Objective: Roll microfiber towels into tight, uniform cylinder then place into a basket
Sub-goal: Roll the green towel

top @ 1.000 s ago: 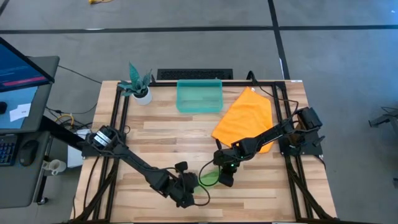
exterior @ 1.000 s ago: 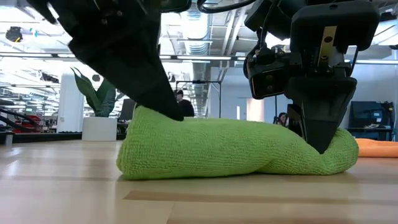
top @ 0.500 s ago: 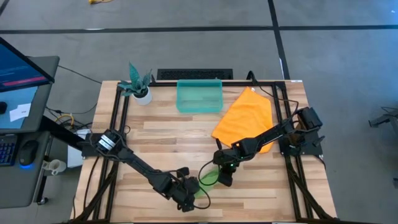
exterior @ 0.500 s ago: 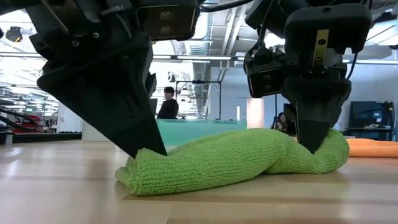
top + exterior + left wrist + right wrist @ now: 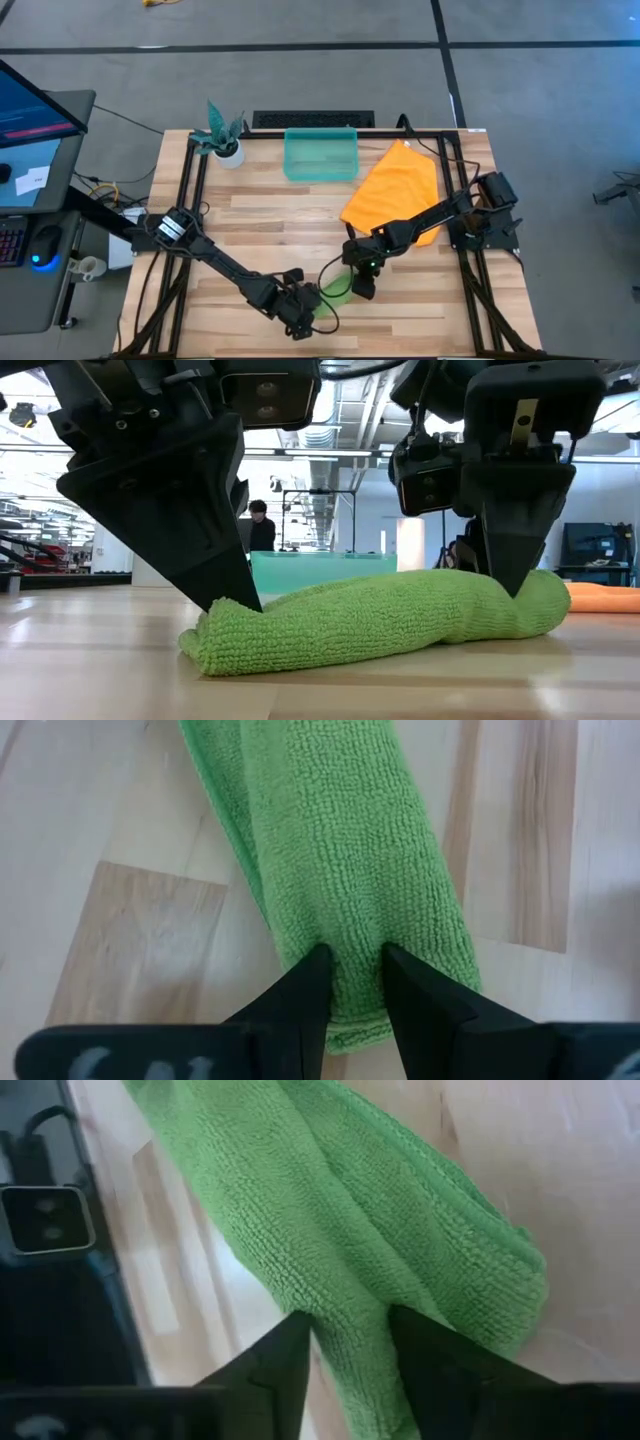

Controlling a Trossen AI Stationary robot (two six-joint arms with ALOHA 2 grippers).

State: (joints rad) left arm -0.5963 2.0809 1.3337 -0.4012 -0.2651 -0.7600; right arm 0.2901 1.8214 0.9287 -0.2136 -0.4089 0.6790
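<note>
Now green towel (image 5: 370, 622) roll pinched between left hand (image 5: 352, 982), right hand (image 5: 348, 1342).

Rolled towel (image 5: 375, 622) was lime green with a nubby looped pile. Second towel (image 5: 395, 193) was bright orange, plain. Basket (image 5: 320, 155) was translucent teal-green. Desk (image 5: 260, 225) was light wood in striped planks. Both claws, left (image 5: 352, 982) and right (image 5: 348, 1348), were matte black. Plant pot (image 5: 231, 153) was white with teal leaves.
</note>
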